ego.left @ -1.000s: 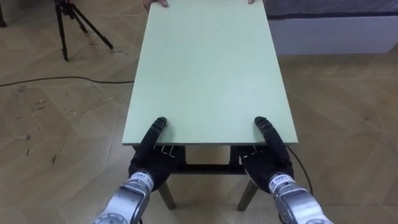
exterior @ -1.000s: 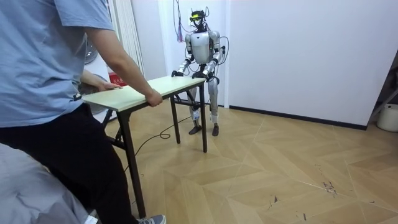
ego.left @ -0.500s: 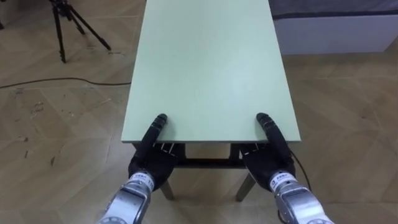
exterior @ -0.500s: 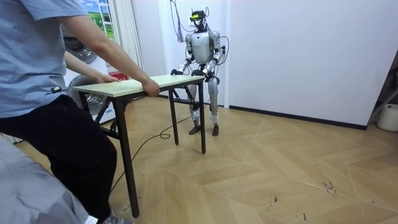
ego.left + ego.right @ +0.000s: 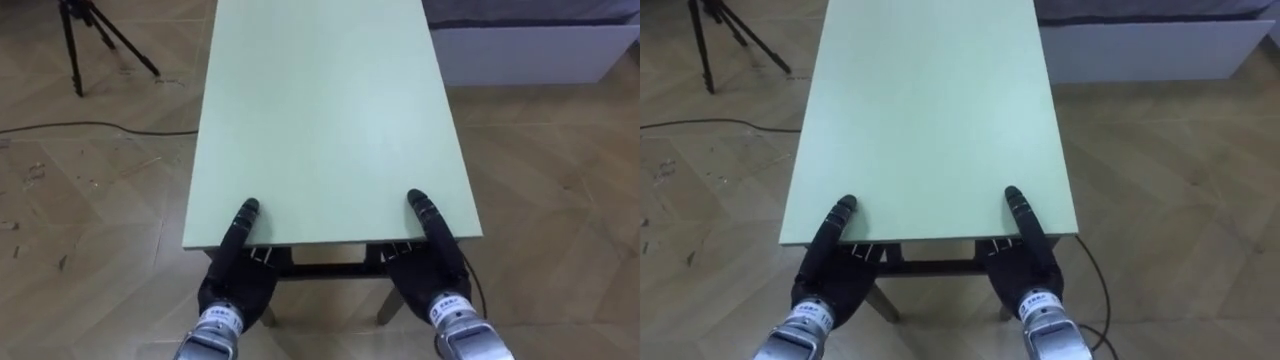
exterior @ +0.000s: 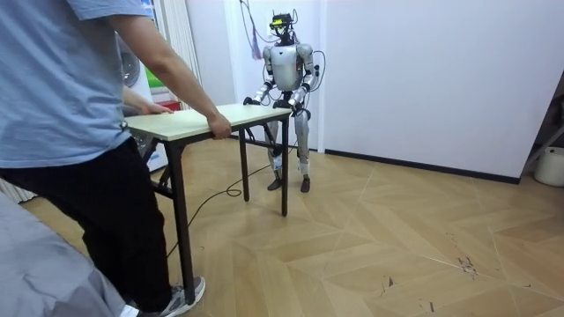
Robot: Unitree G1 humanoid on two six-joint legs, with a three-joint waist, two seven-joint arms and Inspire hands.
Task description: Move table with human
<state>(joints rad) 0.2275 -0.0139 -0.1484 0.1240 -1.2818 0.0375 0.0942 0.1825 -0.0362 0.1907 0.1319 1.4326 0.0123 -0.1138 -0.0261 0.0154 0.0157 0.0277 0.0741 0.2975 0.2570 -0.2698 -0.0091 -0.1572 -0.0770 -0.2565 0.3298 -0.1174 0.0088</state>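
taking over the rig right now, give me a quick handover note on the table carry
Left hand: shut on the table at its near edge, thumb on top, the rest below.
Right hand: the same, near the right corner.
Person: holds the far end with both hands.
Done: both ends gripped.
Left: carry it in step with the person and set it down. I cannot tell if the legs are off the floor.
Mind the cable under the table.

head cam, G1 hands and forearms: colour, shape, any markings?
Left hand and right hand are both matte black, with slim rounded digits. Each wrist carries a small white tag with dark print. Behind the wrists, the forearms are rounded, silver-grey metallic shells.
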